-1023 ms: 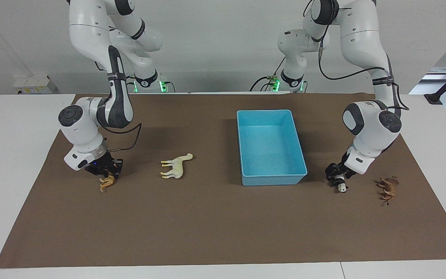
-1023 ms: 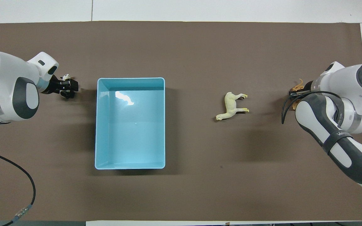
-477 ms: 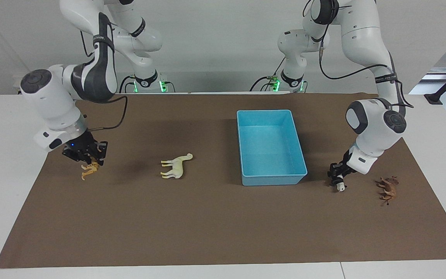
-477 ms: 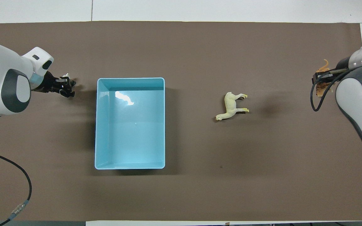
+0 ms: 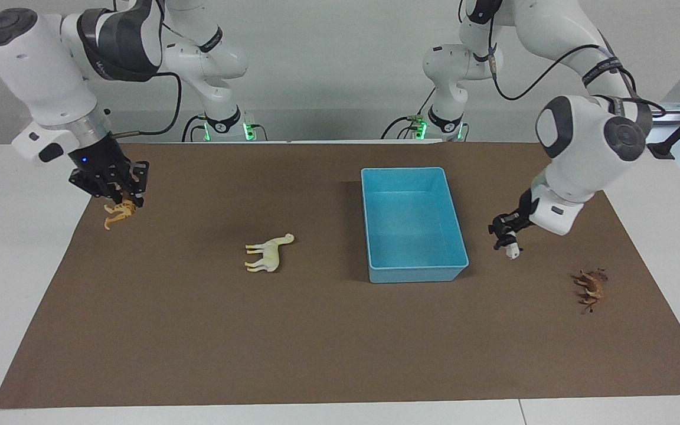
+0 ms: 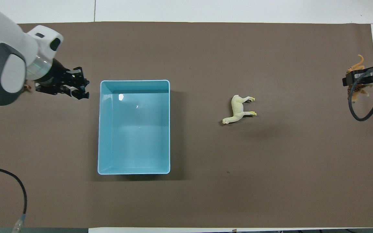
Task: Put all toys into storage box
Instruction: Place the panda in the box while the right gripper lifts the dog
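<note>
My left gripper [image 5: 506,232] is shut on the black-and-white panda [image 5: 512,249] and holds it in the air, beside the light blue storage box [image 5: 414,274] at the left arm's end; it also shows in the overhead view [image 6: 78,87]. My right gripper [image 5: 117,195] is shut on the orange tiger [image 5: 117,214] and holds it high over the mat's edge at the right arm's end; the tiger [image 6: 356,94] hangs under it in the overhead view. The cream-white horse [image 5: 269,254] lies on its side on the mat. The brown animal [image 5: 591,287] lies near the left arm's end. The box is empty.
A brown mat [image 5: 316,348] covers the white table. The box [image 6: 134,170] stands between the horse [image 6: 239,110] and the left arm's end. A black cable [image 6: 15,181] hangs by the left arm.
Both grippers have risen from the mat with their toys. The left gripper with the panda has moved toward the box. The right gripper has lifted the tiger up and outward.
</note>
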Tool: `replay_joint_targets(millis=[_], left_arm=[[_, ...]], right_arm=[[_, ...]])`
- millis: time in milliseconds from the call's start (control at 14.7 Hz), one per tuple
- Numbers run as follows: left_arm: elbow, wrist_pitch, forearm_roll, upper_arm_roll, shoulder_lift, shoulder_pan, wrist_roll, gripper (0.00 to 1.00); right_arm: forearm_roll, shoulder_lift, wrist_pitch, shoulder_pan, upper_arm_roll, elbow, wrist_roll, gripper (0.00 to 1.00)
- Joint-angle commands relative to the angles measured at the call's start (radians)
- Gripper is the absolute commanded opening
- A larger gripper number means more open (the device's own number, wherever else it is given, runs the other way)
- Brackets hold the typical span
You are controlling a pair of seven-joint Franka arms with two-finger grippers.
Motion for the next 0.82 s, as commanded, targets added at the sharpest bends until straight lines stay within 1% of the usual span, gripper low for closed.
replay_joint_targets(millis=[0,136,205,273,341,409,477,614,750], left_arm=[[-0.149,0.019,-0.004,0.014,-0.072,-0.128,-0.144,0.19],[-0.258,0.092,-0.007,0.014,-0.112,-0.2,-0.194,0.22],[-0.297,0.136,-0.007,0.014,-0.124,-0.226,-0.229,0.24],[-0.321,0.169,-0.007,0.014,-0.133,-0.253,-0.259,0.37],[-0.332,0.18,-0.007,0.016,-0.138,-0.263,-0.259,0.89],[-0.326,0.178,-0.007,0.016,-0.138,-0.261,-0.245,1.0],[-0.322,0.177,-0.005,0.019,-0.143,-0.254,-0.242,1.0],[-0.32,0.168,-0.004,0.027,-0.178,-0.23,-0.189,1.0],[-0.316,0.163,-0.001,0.027,-0.207,-0.173,-0.103,1.0]], right_arm=[[0.014,-0.035,-0.033,0.018,0.006,0.0,0.054,0.0],[0.016,-0.042,-0.047,0.041,0.007,0.009,0.077,0.0],[0.016,-0.042,-0.051,0.045,0.007,0.015,0.088,0.0],[0.016,-0.042,-0.064,0.047,0.012,0.025,0.103,0.0],[0.016,-0.04,-0.068,0.047,0.024,0.034,0.135,0.0],[0.016,-0.04,-0.068,0.047,0.046,0.034,0.172,0.0],[0.016,-0.04,-0.065,0.047,0.069,0.034,0.218,0.0],[0.014,-0.04,-0.055,0.047,0.121,0.034,0.319,0.0],[0.016,-0.039,-0.051,0.049,0.171,0.035,0.419,0.0]])
